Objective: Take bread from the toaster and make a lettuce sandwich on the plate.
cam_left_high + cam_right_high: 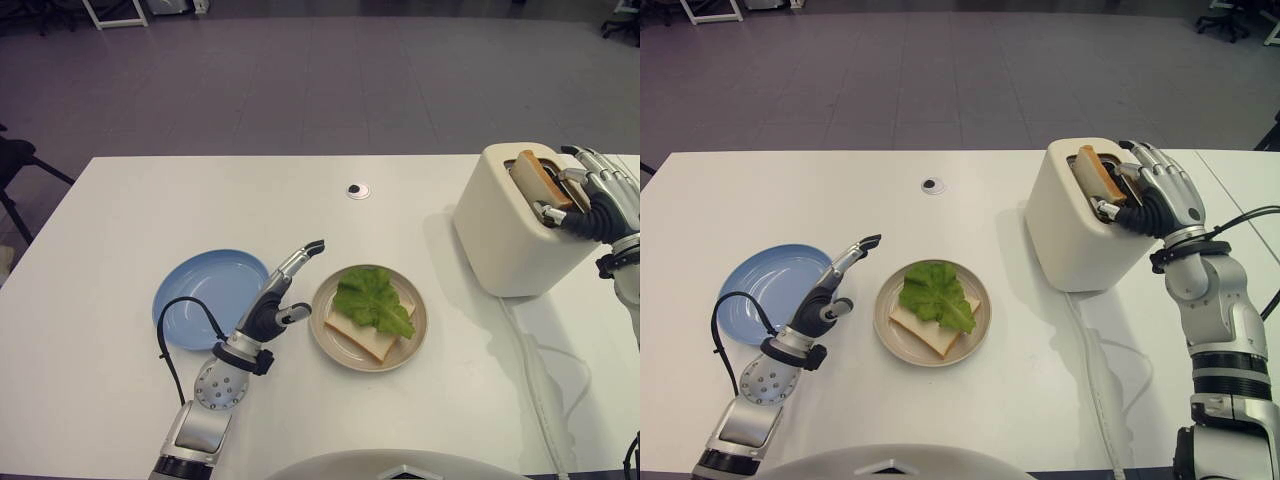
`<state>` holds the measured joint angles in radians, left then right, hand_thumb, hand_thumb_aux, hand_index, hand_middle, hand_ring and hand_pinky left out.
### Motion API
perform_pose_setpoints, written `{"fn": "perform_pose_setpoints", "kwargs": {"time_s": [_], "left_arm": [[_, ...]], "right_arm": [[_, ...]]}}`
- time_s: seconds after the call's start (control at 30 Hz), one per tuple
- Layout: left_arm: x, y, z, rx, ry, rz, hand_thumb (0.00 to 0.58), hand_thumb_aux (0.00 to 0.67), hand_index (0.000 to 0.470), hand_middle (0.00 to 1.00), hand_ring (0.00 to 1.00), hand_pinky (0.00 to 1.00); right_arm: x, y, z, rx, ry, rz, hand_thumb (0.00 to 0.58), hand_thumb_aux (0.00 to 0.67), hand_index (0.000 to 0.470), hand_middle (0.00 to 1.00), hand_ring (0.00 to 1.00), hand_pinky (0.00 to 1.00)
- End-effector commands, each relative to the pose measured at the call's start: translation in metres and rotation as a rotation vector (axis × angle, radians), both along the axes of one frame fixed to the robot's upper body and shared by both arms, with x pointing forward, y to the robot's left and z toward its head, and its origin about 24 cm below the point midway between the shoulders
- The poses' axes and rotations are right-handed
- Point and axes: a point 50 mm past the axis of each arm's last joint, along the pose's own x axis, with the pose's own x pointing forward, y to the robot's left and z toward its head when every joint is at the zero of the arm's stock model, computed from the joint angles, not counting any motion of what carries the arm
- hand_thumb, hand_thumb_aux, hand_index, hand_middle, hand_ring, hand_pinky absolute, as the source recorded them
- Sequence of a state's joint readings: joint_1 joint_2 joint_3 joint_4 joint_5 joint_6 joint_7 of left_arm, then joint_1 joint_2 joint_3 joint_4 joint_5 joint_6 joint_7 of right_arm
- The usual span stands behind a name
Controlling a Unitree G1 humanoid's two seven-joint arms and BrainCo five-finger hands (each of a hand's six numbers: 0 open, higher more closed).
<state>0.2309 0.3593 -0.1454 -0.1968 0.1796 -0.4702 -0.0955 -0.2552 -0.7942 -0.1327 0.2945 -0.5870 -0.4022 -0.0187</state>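
A cream toaster (510, 240) stands at the right of the white table, with a toasted bread slice (540, 178) sticking up from its slot. My right hand (595, 200) is over the toaster's top, its fingers open at that slice. On the beige plate (318, 325) at the table's middle lies a white bread slice (375, 345) with a lettuce leaf (372, 300) on top. Just left of that plate, my left hand (280, 305) hovers open with fingers stretched out, holding nothing.
An empty blue plate (205, 295) lies left of my left hand. A small black-and-white disc (358, 190) sits toward the far middle of the table. The toaster's white cord (540, 390) runs along the table to the front edge.
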Motion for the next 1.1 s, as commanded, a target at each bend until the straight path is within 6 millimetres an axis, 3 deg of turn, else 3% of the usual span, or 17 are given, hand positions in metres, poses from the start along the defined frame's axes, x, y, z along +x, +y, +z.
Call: {"fn": "perform_pose_setpoints", "kwargs": {"time_s": [0.03,0.27,0.37,0.5,0.67,0.8,0.9,1.1], "left_arm": [[0.000,0.001,-0.002,0.026,0.003,0.003,0.000,0.000,0.000,0.00,0.00,0.00],[0.000,0.001,-0.002,0.033,-0.002,0.007,0.000,0.000,0.000,0.00,0.00,0.00],[0.000,0.001,-0.002,0.033,-0.006,0.007,0.000,0.000,0.000,0.00,0.00,0.00],[-0.001,0.001,-0.001,0.031,-0.012,0.015,0.000,0.000,0.000,0.00,0.00,0.00],[0.000,0.001,0.000,0.027,-0.021,0.010,0.000,0.000,0.000,0.00,0.00,0.00],[0.000,0.001,0.000,0.028,-0.024,0.011,0.000,0.000,0.000,0.00,0.00,0.00],[0.001,0.002,0.001,0.028,-0.029,0.014,0.000,0.000,0.000,0.00,0.00,0.00],[0.001,0.002,0.002,0.030,-0.046,0.015,0.000,0.000,0.000,0.00,0.00,0.00]], "right_arm": [[0.001,0.005,-0.008,0.050,0.074,0.034,0.580,0.670,0.470,0.00,0.00,0.00],[0.002,0.009,-0.003,0.221,0.045,0.073,0.580,0.670,0.470,0.00,0.00,0.00],[0.002,-0.003,0.030,0.533,-0.143,0.076,0.580,0.670,0.470,0.00,0.00,0.00],[-0.007,-0.011,0.074,0.775,-0.379,0.174,0.580,0.670,0.470,0.00,0.00,0.00],[-0.016,0.017,0.082,0.812,-0.371,0.374,0.580,0.670,0.470,0.00,0.00,0.00],[-0.019,0.054,0.066,0.847,-0.115,0.573,0.580,0.670,0.470,0.00,0.00,0.00],[-0.027,0.083,0.034,0.876,0.247,0.689,0.580,0.670,0.470,0.00,0.00,0.00],[-0.026,0.106,-0.009,0.927,0.556,0.644,0.580,0.670,0.470,0.00,0.00,0.00]]}}
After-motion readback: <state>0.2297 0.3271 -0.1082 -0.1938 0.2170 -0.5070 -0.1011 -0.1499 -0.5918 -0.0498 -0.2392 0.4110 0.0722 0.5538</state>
